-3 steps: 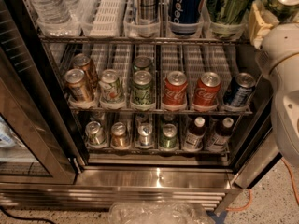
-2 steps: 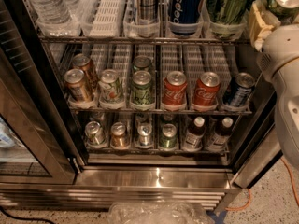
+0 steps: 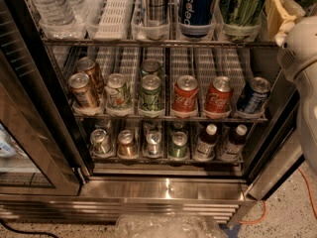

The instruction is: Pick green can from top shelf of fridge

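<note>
In the open fridge (image 3: pixel 168 190), the top shelf (image 3: pixel 114 14) runs across twelve o'clock. Its clear front cups hold a water bottle (image 3: pixel 49 6), a silver can (image 3: pixel 157 4), a Pepsi can (image 3: pixel 197 4) and, at one o'clock, the green can (image 3: pixel 242 6), standing upright. The gripper (image 3: pixel 280 11) sits at two o'clock, just beside the green can; it is shut, but whether it has hold of anything, I cannot tell. The rack below (image 3: pixel 168 117) holds gold, green, red and blue cans.

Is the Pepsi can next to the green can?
Yes, the Pepsi can stands just left of the green can on the top shelf; the gripper is at the upper right, beside the green can.
</note>
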`<state>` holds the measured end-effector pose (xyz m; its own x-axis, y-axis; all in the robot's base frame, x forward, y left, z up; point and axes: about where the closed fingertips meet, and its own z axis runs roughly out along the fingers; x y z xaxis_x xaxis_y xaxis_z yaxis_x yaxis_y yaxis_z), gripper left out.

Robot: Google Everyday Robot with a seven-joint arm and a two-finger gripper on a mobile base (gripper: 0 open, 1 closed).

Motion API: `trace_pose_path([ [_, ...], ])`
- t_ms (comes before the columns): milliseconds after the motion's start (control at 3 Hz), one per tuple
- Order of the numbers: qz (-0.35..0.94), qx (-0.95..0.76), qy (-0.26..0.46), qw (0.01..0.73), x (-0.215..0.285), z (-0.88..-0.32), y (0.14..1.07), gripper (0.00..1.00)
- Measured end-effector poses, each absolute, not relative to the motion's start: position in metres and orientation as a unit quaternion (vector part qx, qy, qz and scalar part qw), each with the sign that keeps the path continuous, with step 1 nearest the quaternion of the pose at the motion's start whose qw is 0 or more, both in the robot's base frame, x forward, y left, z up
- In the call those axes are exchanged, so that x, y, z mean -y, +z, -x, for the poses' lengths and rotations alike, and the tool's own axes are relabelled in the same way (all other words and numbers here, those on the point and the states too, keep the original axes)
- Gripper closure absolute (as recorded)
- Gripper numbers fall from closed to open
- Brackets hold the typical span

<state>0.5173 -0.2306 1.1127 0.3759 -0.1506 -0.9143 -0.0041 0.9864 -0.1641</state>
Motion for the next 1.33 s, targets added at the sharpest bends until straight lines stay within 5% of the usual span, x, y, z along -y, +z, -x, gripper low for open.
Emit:
trace_pose_path([
  [1000,0.093,-0.632,0.027,0.769,0.238,-0.478,1.102,1.0],
  [1333,0.128,-0.666,0.095,0.729,0.179,-0.476,1.097,1.0],
])
